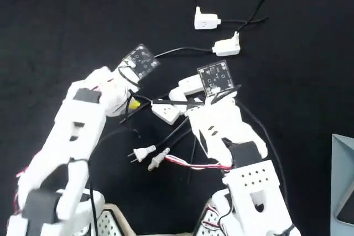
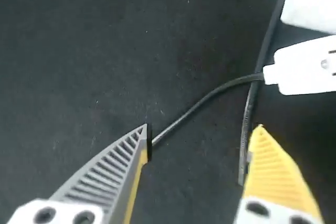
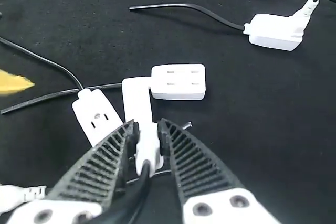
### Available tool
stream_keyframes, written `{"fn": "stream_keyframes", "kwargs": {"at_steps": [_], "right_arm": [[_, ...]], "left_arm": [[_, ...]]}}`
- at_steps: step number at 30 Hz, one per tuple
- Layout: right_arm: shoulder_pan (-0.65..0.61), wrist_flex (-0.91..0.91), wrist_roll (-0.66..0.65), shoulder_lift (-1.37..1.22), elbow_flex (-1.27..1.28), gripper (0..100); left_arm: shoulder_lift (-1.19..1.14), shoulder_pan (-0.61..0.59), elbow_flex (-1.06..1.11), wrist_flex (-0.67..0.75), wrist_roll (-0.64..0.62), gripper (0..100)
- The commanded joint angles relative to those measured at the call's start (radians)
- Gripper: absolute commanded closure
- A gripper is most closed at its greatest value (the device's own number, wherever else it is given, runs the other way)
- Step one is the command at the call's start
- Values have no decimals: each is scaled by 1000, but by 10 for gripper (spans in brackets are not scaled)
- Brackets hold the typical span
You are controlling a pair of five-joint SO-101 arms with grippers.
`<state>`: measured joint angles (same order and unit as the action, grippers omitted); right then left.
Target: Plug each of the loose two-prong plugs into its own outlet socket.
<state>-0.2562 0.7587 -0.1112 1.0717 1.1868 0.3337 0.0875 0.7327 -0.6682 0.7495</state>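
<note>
Nearest the arm bases: two loose white two-prong plugs (image 1: pixel 144 153) lie side by side on the black table (image 1: pixel 55 37).
Right gripper (image 3: pixel 147 124): jaws clamped on a flat white plug body (image 3: pixel 135 98) that touches a white four-slot outlet block (image 3: pixel 178 81).
Left gripper (image 2: pixel 202 129): jaws apart, with a thin black cord (image 2: pixel 210 98) running between them, near a white cord socket (image 2: pixel 304 72).
Farthest: two white outlet adapters (image 1: pixel 206 20), well apart from the loose plugs.

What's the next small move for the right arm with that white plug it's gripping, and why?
Probably none yet: it holds the white plug still while the left arm moves. The right tool is shut on the plug, whose front end meets the block's side; the prongs are hidden, so I can't tell whether it's seated.
</note>
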Motion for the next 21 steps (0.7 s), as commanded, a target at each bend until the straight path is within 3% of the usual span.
{"fn": "stream_keyframes", "kwargs": {"at_steps": [1, 12, 21], "right_arm": [[12, -11, -21, 18, -48, 986], [18, 51, -29, 25, -68, 986], [80, 57, -55, 25, -73, 986]], "left_arm": [[-100, 45, -101, 34, 61, 711], [-149, 257, -110, 46, 26, 712], [-285, 283, -48, 287, -35, 712]]}}
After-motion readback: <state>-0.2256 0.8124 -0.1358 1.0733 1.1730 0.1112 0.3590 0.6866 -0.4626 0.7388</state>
